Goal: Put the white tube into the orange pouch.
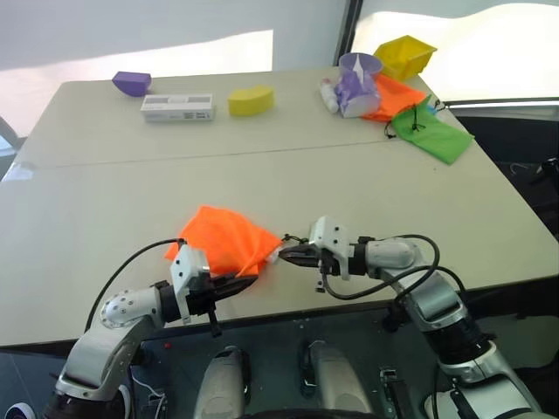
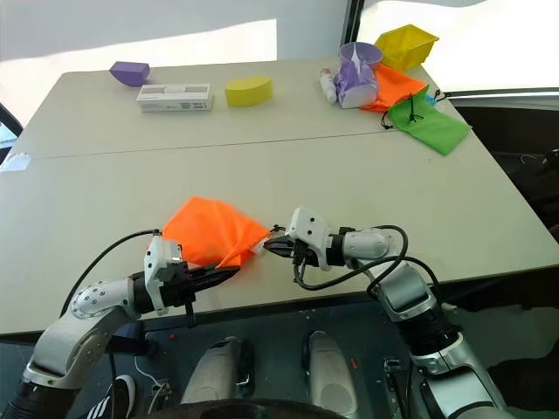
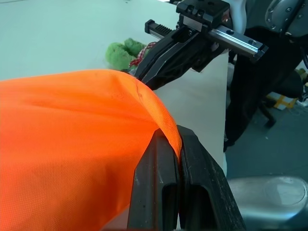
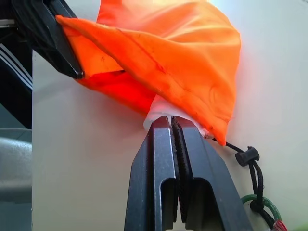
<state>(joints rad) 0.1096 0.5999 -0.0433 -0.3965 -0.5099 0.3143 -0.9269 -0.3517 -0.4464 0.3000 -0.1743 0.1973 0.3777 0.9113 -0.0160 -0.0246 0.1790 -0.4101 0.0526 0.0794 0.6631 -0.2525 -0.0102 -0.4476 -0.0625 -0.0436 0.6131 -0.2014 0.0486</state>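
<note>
The bright orange pouch (image 1: pixel 225 236) lies near the table's front edge. My left gripper (image 1: pixel 249 279) is shut on its near rim and holds the fabric lifted (image 3: pixel 96 144). The white tube (image 4: pixel 159 109) pokes a short white end out of the pouch mouth; the rest is hidden inside. My right gripper (image 1: pixel 284 254) is shut, and its tips (image 4: pixel 171 120) sit right against that white end. I cannot tell whether they pinch it. The dark cord (image 4: pixel 252 168) trails beside the right gripper, and the green pom (image 3: pixel 122 52) lies on the table behind it.
At the far right stand a purple cup (image 1: pixel 358 83), a small whitish tube (image 1: pixel 328 94), a duller orange pouch (image 1: pixel 395 94), a green pouch (image 1: pixel 434 133) and a yellow bin (image 1: pixel 404 54). A white box (image 1: pixel 177 107), a yellow block (image 1: pixel 251 99) and a purple piece (image 1: pixel 131 82) sit far left.
</note>
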